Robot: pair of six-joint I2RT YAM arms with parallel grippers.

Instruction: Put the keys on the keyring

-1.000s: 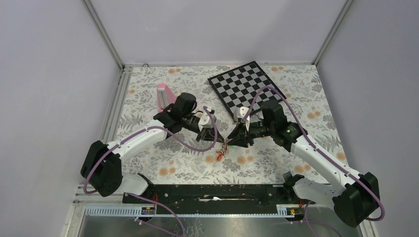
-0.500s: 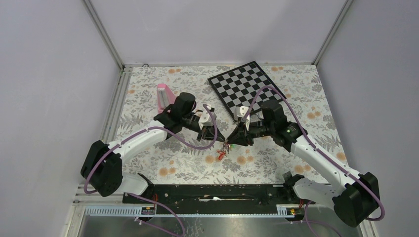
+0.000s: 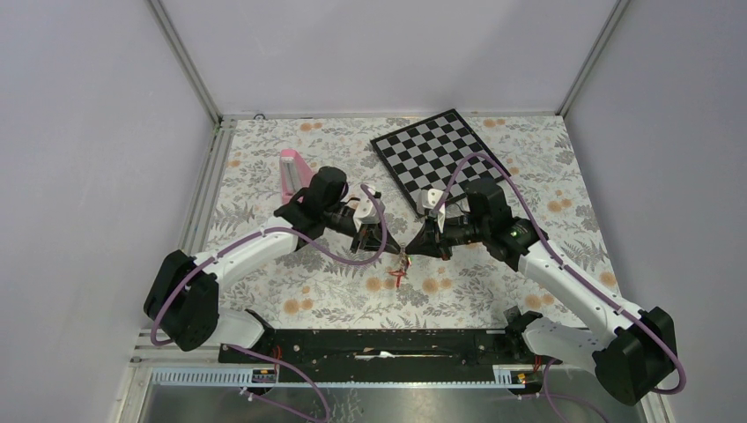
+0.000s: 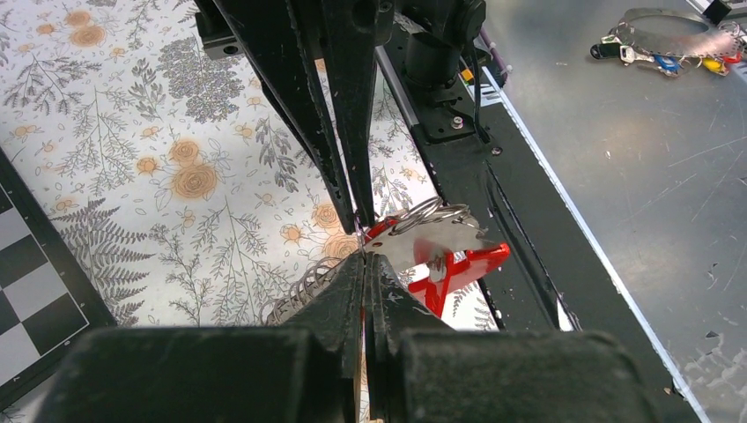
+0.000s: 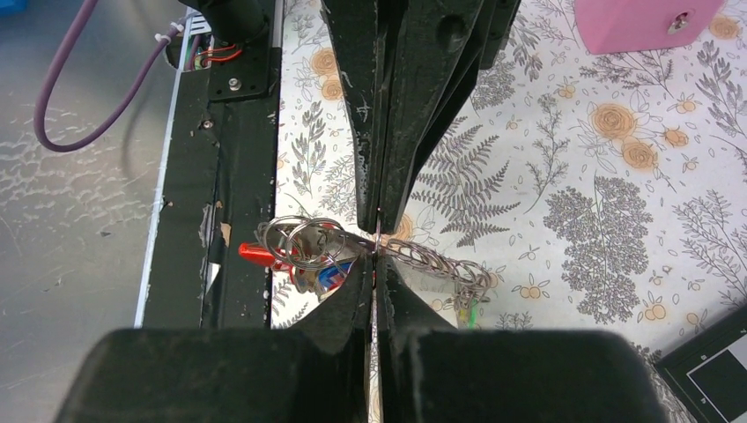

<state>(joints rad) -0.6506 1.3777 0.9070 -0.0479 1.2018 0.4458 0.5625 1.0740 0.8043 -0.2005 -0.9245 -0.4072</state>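
1. Block, pink, stands at the far left of the floral tablecloth, well apart from everything else.
2. From the near-left corner the left arm reaches toward the middle of the table. The left gripper has its jaws pressed fully together. In its wrist view the tips pinch a coiled wire just where that wire meets a cluster of small split rings.
3. The bunch hangs in the air between the 2 grippers, over the tablecloth and near the black front rail.
   - The keys dangle under the split rings. 1 has a blue tag, and another with a green tag hangs at the far end of the coil.
   - Another piece hangs lowest. It is red along 1 side and silver-grey with a toothed edge along the other, and it tilts down toward the rail.
4. The right arm comes in from the near-right corner to face the left one. The right gripper is narrowed to nothing, its 2 fingers flat against each other. The tips touch the same spot on the coiled wire, nose to nose with the left gripper's tips. Whether the wire is actually caught between them cannot be told.
5. A black-and-white checkerboard lies flat at the far right of centre, turned at an angle and apart from both arms.
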